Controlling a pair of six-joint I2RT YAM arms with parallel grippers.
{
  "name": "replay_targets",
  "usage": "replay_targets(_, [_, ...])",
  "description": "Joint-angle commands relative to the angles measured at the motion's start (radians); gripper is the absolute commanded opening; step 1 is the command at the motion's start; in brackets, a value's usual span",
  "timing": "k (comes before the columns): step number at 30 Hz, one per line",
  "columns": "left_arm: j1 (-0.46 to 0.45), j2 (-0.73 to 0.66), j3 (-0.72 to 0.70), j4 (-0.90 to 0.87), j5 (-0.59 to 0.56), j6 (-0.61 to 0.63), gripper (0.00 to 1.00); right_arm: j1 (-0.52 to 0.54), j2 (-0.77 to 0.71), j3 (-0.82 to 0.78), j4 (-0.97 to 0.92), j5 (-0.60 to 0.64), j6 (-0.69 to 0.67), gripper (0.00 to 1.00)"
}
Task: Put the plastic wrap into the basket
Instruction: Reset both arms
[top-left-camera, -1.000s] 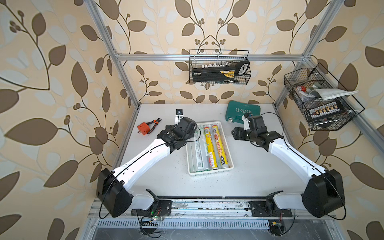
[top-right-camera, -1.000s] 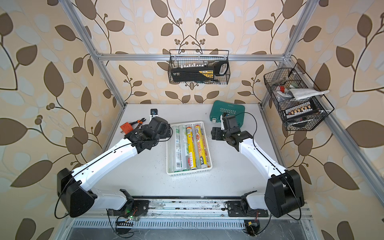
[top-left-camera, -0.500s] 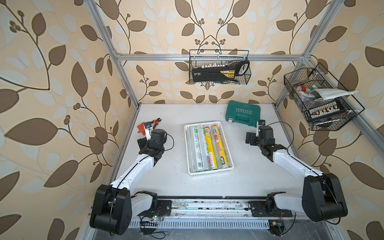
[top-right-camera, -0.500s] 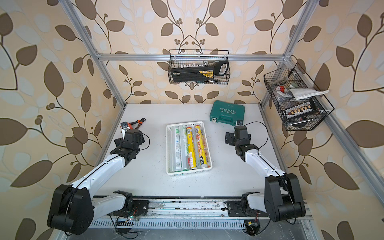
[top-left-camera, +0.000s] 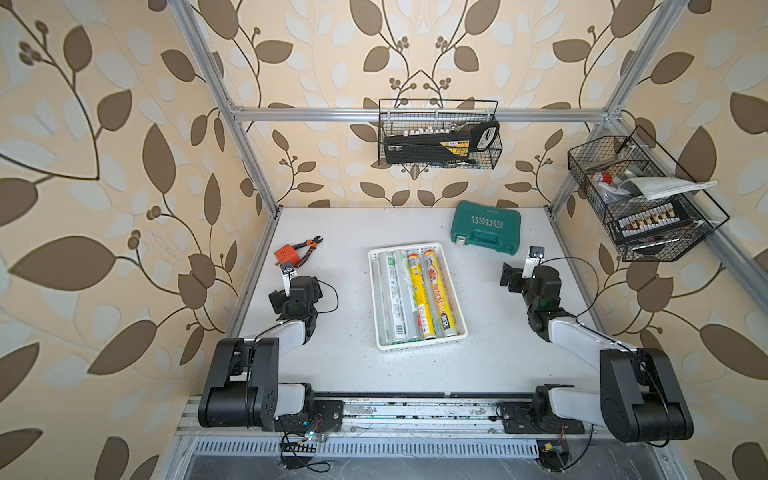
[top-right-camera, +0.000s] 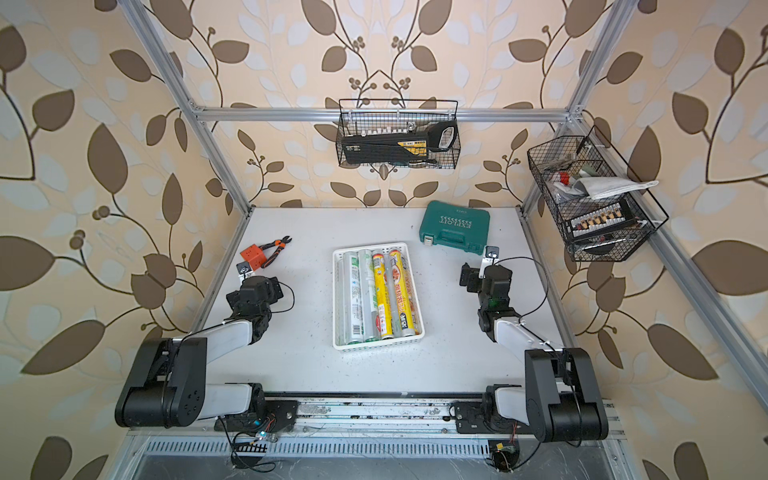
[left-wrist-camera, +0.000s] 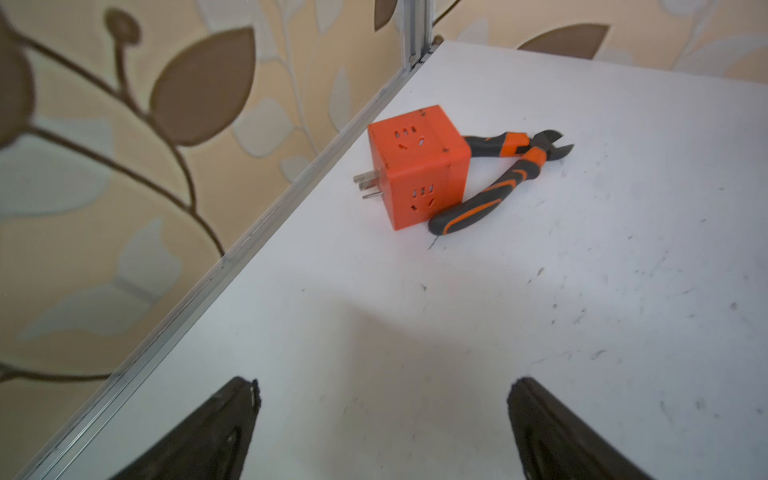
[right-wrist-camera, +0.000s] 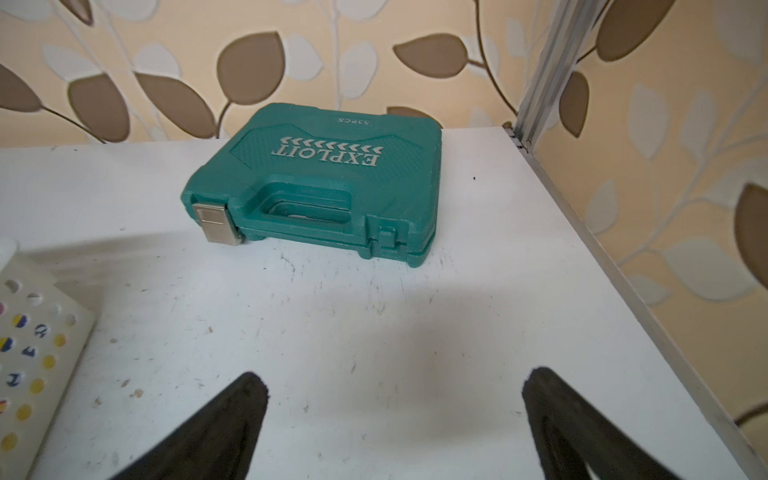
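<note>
The plastic wrap (top-left-camera: 415, 297) is lying inside the basket (top-left-camera: 420, 345), which is sitting mid-table in both top views. The rolls are packed side by side along its length: silvery ones with green-and-white labels toward the robot's left, then two yellow ones with food pictures and a clear one between them (their print is too small for me to read). The left gripper (left-wrist-camera: 384, 388) is hanging over the bare white table (left-wrist-camera: 457, 291) with its jaws spread wide and nothing between them. It is facing an orange socket cube (left-wrist-camera: 417, 166), whose metal prongs are sticking out toward the wall, and a pair of orange-and-black cutters (left-wrist-camera: 498, 178) that is touching the cube's side. The right gripper (right-wrist-camera: 395, 384) is likewise gaping and empty, pointing at a green tool case (right-wrist-camera: 316, 183) lying flat near the back corner. Raised letters on its lid are spelling EXPLOIT beside a row of chevrons, with 53PCS on a small oval at the far edge. A corner of the basket is showing off to one side in the right wrist view.
</note>
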Motion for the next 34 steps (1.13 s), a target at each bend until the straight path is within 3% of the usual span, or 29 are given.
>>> replay_targets(1, [0.007,0.037,-0.024,0.201,0.091,0.066,0.99,-0.003,0.081,-0.075,0.206,-0.056,-0.013,1.0])
replay_targets(6, [0.018,0.064,-0.023,0.222,0.159,0.084,0.99,-0.002,0.226,-0.08,0.337,-0.133,-0.045,0.99])
replay_targets(11, [0.055,0.133,-0.104,0.415,0.319,0.124,0.99,-0.005,0.225,-0.076,0.326,-0.11,-0.034,0.99])
replay_targets(12, [0.054,0.119,-0.067,0.329,0.336,0.12,0.99,-0.005,0.218,-0.074,0.311,-0.11,-0.034,0.99])
replay_targets(15, [0.058,0.142,0.0,0.223,0.341,0.117,0.99,-0.004,0.221,-0.075,0.316,-0.109,-0.034,0.99])
replay_targets(34, [0.071,0.141,0.0,0.227,0.366,0.112,0.99,-0.003,0.222,-0.072,0.312,-0.106,-0.036,0.99])
